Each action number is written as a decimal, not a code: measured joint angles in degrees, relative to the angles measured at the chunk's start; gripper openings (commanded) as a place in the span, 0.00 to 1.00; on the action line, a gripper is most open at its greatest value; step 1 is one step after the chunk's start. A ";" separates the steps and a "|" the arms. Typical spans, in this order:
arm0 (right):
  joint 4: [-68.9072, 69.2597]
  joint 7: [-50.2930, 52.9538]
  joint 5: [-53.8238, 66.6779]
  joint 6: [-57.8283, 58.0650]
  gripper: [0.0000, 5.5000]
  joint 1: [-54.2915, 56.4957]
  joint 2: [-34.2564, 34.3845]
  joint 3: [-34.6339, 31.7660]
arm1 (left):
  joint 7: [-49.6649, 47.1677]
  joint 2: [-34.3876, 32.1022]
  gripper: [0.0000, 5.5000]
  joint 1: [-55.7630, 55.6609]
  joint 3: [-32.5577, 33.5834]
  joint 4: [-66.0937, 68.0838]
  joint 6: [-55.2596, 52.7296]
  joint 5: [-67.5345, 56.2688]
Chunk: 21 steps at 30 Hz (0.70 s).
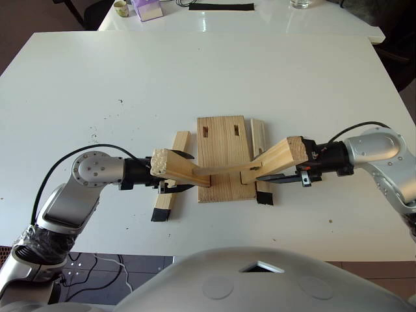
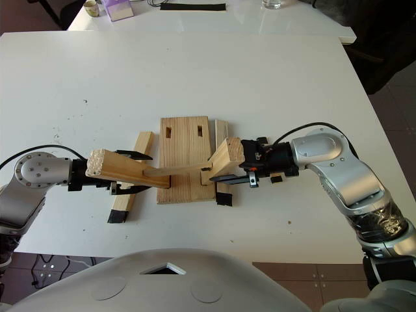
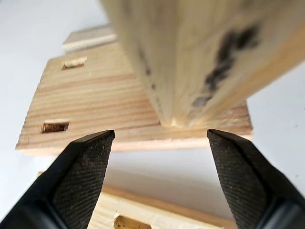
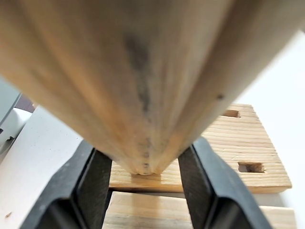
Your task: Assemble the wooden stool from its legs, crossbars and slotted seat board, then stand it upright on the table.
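So the half-built frame is up off the table: two legs joined by a crossbar, standing in the slots at the near end of the seat board, which lies flat with its other two slots at the far end. The right gripper is clamped on the right leg, and in the wrist view both pads are pressed tight against the wood. The left gripper is a different story. The left leg sits between its jaws, but the fingers are spread wide with clear daylight on either side of the wood, so it looks open rather than pinching. Both held legs tilt down toward the middle where the crossbar meets them. Two more legs are loose on the table. One lies just left of the seat board, under the left gripper. The other is tucked right against the board's right edge, black tip pointing toward the robot.
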<state>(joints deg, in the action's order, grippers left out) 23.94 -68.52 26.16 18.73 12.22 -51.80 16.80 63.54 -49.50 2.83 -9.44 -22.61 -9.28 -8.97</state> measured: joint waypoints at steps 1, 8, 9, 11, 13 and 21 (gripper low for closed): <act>-0.56 -0.38 -0.05 0.26 0.36 1.03 -0.03 0.46 | -0.01 0.11 0.66 -0.15 -0.03 0.09 -0.11 0.25; -6.66 -3.41 -0.04 -0.79 0.36 5.37 0.42 2.73 | 0.03 1.16 0.66 -1.91 -0.84 0.92 -0.97 1.06; -7.36 -3.69 -0.04 -1.45 0.36 5.37 0.49 2.84 | 0.12 1.29 0.66 -2.16 -0.76 1.13 -0.97 0.96; -8.60 -3.87 -0.04 -2.42 0.36 5.33 0.71 3.13 | 0.44 1.88 0.66 -2.40 -0.67 2.09 -1.32 -0.15; -9.08 -3.86 -0.04 -2.94 0.36 5.36 0.74 3.47 | 1.82 2.33 0.66 -3.10 -0.18 3.07 -3.40 -3.07; -10.00 -2.89 -0.41 -4.97 0.36 5.72 1.23 4.88 | 6.66 3.84 0.66 -15.03 5.08 16.49 -10.27 -12.84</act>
<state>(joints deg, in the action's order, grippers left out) 13.94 -71.42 25.76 13.76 17.94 -50.57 21.69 70.20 -45.66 -12.21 -4.36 -6.12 -19.55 -21.82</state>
